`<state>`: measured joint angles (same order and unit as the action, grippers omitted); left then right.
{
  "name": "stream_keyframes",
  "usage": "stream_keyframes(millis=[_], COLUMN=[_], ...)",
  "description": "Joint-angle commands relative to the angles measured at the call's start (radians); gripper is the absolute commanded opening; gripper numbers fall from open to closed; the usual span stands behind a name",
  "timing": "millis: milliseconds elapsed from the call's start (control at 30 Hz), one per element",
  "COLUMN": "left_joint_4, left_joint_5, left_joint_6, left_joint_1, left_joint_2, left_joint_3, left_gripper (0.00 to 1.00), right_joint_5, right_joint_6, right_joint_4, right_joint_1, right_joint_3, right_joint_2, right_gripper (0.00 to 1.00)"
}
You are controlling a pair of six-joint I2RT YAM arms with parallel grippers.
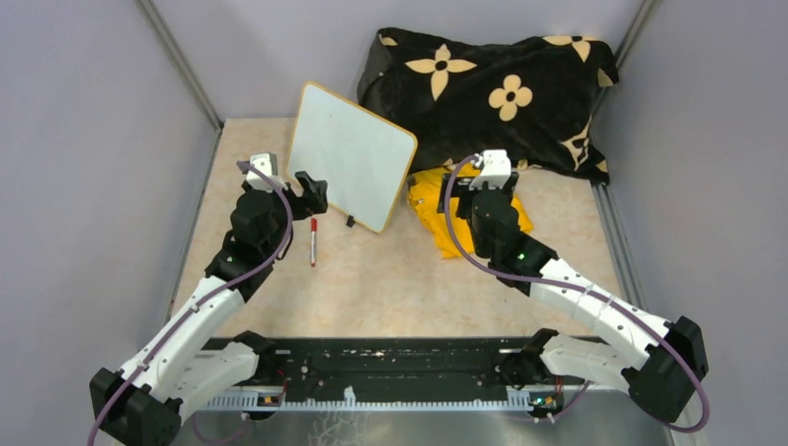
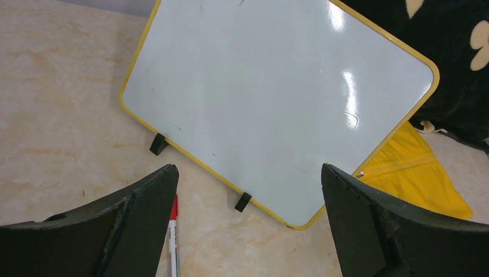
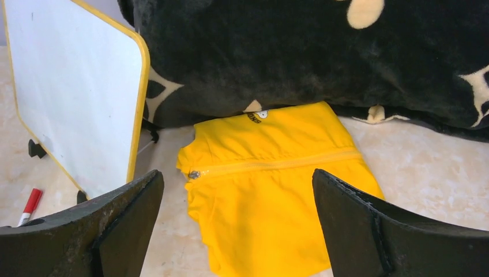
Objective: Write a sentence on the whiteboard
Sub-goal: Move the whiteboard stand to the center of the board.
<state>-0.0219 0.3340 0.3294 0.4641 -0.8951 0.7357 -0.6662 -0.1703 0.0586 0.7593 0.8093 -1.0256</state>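
Note:
The whiteboard (image 1: pixel 351 167) stands tilted at the back middle on two black clip feet (image 2: pixel 243 202). Its face is blank and no sentence of red letters shows on it. It also shows in the left wrist view (image 2: pixel 277 98) and the right wrist view (image 3: pixel 69 98). A red-capped white marker (image 1: pixel 313 242) lies on the table in front of the board's left part, beside my left finger (image 2: pixel 172 242). My left gripper (image 1: pixel 311 190) is open and empty just above the board's near edge (image 2: pixel 248 173). My right gripper (image 1: pixel 483 186) is open and empty over the yellow cloth (image 3: pixel 236 179).
A folded yellow cloth with a zip (image 1: pixel 437 209) lies right of the board (image 3: pixel 271 202). A black pillow with tan flowers (image 1: pixel 492 93) fills the back right. Grey walls enclose the beige table (image 1: pixel 390 288) on the left, back and right.

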Motion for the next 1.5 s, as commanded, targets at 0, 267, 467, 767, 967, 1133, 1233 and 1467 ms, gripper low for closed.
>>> stream_keyframes(millis=[0, 267, 467, 767, 967, 1133, 1233, 1467], left_joint_4=[-0.022, -0.032, -0.038, -0.043, -0.054, -0.052, -0.053, -0.035], left_joint_5=[0.014, 0.023, 0.094, 0.104, 0.103, 0.112, 0.116, 0.202], left_joint_6=[-0.001, -0.011, 0.012, 0.005, 0.009, 0.012, 0.016, 0.035], left_joint_1=[-0.004, -0.004, -0.004, -0.004, -0.005, -0.004, -0.004, -0.004], left_joint_2=[0.028, 0.019, 0.001, -0.023, -0.004, 0.010, 0.018, 0.051], left_joint_3=[-0.011, -0.020, -0.042, -0.058, -0.065, -0.070, -0.072, -0.073], left_gripper=[0.99, 0.99, 0.99, 0.99, 0.99, 0.99, 0.99, 0.99], right_joint_5=[0.015, 0.020, 0.072, 0.258, 0.136, 0.122, 0.141, 0.140], right_joint_6=[-0.017, -0.027, -0.091, -0.200, -0.300, -0.436, -0.471, -0.515], right_joint_4=[0.023, 0.016, 0.011, 0.136, 0.129, 0.152, 0.179, 0.113], right_joint_1=[0.011, 0.012, 0.012, 0.083, 0.223, 0.224, 0.229, 0.293], right_joint_3=[0.011, 0.006, -0.021, -0.121, -0.025, 0.033, 0.072, 0.258], right_joint_2=[0.022, 0.027, 0.029, -0.057, -0.247, -0.387, -0.453, -0.632], right_gripper=[0.98, 0.95, 0.94, 0.86, 0.84, 0.75, 0.70, 0.60])
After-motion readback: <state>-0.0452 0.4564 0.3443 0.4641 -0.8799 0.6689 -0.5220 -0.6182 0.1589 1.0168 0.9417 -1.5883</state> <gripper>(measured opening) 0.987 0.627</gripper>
